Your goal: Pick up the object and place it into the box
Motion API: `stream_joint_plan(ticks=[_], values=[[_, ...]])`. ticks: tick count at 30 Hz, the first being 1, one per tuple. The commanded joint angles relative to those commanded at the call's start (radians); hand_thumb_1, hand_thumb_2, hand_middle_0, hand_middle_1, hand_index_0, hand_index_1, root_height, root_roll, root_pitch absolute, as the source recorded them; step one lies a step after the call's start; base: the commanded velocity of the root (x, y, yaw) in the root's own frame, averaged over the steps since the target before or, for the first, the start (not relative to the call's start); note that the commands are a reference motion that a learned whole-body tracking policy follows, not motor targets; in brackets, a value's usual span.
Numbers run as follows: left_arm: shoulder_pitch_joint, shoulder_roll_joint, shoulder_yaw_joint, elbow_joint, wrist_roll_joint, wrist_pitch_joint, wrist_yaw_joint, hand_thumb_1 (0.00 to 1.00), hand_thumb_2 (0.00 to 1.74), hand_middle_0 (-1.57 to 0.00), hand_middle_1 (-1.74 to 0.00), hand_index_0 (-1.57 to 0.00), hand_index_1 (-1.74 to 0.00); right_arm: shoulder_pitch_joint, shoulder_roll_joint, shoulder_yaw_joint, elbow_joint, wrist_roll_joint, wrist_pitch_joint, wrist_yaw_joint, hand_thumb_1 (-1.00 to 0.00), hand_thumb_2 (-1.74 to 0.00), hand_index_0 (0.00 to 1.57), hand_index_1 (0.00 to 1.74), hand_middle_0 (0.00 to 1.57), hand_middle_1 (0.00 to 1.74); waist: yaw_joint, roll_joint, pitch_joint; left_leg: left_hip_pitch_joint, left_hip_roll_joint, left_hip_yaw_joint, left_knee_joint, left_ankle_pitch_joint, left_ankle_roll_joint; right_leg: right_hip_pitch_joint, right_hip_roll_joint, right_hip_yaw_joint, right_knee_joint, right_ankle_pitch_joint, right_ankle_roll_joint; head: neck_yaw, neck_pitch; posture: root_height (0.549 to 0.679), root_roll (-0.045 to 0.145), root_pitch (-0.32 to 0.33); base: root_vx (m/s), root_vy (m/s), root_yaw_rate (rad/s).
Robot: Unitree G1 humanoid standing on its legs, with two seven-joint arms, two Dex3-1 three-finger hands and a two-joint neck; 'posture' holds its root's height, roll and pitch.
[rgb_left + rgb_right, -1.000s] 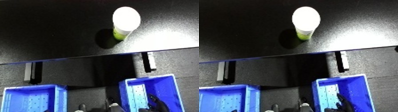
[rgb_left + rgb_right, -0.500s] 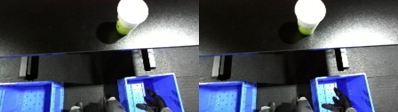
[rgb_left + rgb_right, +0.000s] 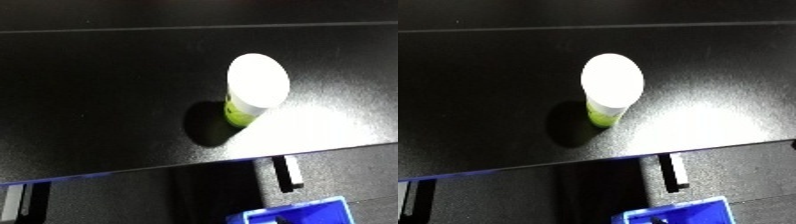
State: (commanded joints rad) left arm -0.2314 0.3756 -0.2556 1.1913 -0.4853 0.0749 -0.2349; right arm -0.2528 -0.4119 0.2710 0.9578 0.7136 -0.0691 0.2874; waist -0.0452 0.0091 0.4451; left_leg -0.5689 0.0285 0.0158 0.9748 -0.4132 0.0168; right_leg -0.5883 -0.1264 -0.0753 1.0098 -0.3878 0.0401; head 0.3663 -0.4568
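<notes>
A container point(image 3: 252, 90) with a white cap and a yellow-green lower body stands upright on the black table point(image 3: 98, 100), right of centre and a little back from the front edge. Only the top rim of one blue bin point(image 3: 293, 213) shows at the bottom right, below the table edge. Only a black fingertip of the right hand shows in either view.
The table's front edge point(image 3: 531, 166) crosses the lower part of the views, sloping up to the right. Under it hang a black and white bracket point(image 3: 284, 172) and, at the far left, another bracket point(image 3: 22, 200).
The camera has tilted up: the container and table edge sit lower in the picture, the blue bins have dropped almost out of view, and the hand parts at the bottom edge are nearly gone.
</notes>
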Motion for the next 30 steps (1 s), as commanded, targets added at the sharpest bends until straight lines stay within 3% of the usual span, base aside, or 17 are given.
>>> stream_joint_plan(ticks=[5, 13, 19, 21, 24, 30], values=[[0.031, 0.031, 0.023, -0.036, -0.019, 0.023, -0.039, 0.00, 0.00, 0.00, 0.00, 0.00, 0.00, 0.059, -0.059, 0.030, -0.187, 0.021, 0.120, 0.169, 0.00, 0.00, 0.00, 0.00, 0.00, 0.00, -0.005, -0.013, 0.005, -0.006, 0.006, 0.000, 0.004, 0.001, -0.0011, -0.005, -0.0063, -0.003, -0.003, 0.004, 0.0024, -0.019, -0.028, 0.601, 0.030, 0.005, -0.009, -0.022, -0.035], [0.076, 0.090, 0.055, -0.056, -0.013, 0.022, -0.057, 0.00, 0.00, 0.00, 0.00, 0.00, 0.00, 0.167, -0.173, 0.057, -0.489, 0.024, 0.327, 0.395, 0.00, 0.00, 0.00, 0.00, 0.00, 0.00, -0.018, -0.038, -0.001, -0.003, 0.021, 0.001, -0.003, 0.008, -0.0076, 0.000, -0.0203, -0.010, -0.014, 0.009, 0.0049, -0.067, -0.125, 0.603, 0.029, 0.007, 0.009, -0.019, -0.052], [0.105, 0.117, 0.048, -0.038, -0.039, -0.007, -0.067, 0.00, 0.00, 0.00, 0.00, 0.00, 0.00, 0.214, -0.274, 0.042, -0.768, 0.138, 0.441, 0.614, 0.00, 0.00, 0.00, 0.00, 0.00, 0.00, -0.032, -0.054, -0.004, 0.013, 0.034, 0.003, -0.013, 0.010, -0.0144, 0.021, -0.0281, -0.014, -0.025, 0.007, 0.0058, -0.098, -0.178, 0.605, 0.029, 0.000, 0.036, -0.009, -0.065], [0.109, 0.120, 0.042, -0.019, -0.047, -0.019, -0.072, 0.00, 0.00, 0.00, 0.00, 0.00, 0.00, 0.215, -0.289, 0.033, -0.868, 0.200, 0.445, 0.691, 0.00, 0.00, 0.00, 0.00, 0.00, 0.00, -0.035, -0.058, -0.007, 0.017, 0.038, 0.003, -0.012, 0.008, -0.0172, 0.026, -0.0288, -0.014, -0.026, 0.004, 0.0068, -0.099, -0.192, 0.605, 0.029, -0.002, 0.049, -0.001, -0.062], [0.108, 0.117, 0.034, 0.009, -0.049, -0.034, -0.078, 0.00, 0.00, 0.00, 0.00, 0.00, 0.00, 0.201, -0.292, 0.016, -0.991, 0.310, 0.405, 0.749, 0.00, 0.00, 0.00, 0.00, 0.00, 0.00, -0.038, -0.060, -0.014, 0.018, 0.042, 0.003, -0.006, 0.003, -0.0202, 0.030, -0.0291, -0.014, -0.023, 0.000, 0.0087, -0.099, -0.207, 0.605, 0.030, -0.005, 0.045, -0.002, -0.032], [0.094, 0.090, 0.030, 0.061, -0.044, -0.063, -0.082, 0.00, 0.00, 0.00, 0.00, 0.00, 0.00, 0.132, -0.246, -0.059, -1.123, 0.534, 0.244, 0.737, 0.00, 0.00, 0.00, 0.00, 0.00, 0.00, -0.047, -0.053, -0.027, 0.025, 0.042, 0.005, 0.000, -0.007, -0.0185, 0.042, -0.0252, -0.009, -0.025, -0.004, 0.0093, -0.098, -0.258, 0.607, 0.033, -0.007, 0.036, 0.016, -0.004]])
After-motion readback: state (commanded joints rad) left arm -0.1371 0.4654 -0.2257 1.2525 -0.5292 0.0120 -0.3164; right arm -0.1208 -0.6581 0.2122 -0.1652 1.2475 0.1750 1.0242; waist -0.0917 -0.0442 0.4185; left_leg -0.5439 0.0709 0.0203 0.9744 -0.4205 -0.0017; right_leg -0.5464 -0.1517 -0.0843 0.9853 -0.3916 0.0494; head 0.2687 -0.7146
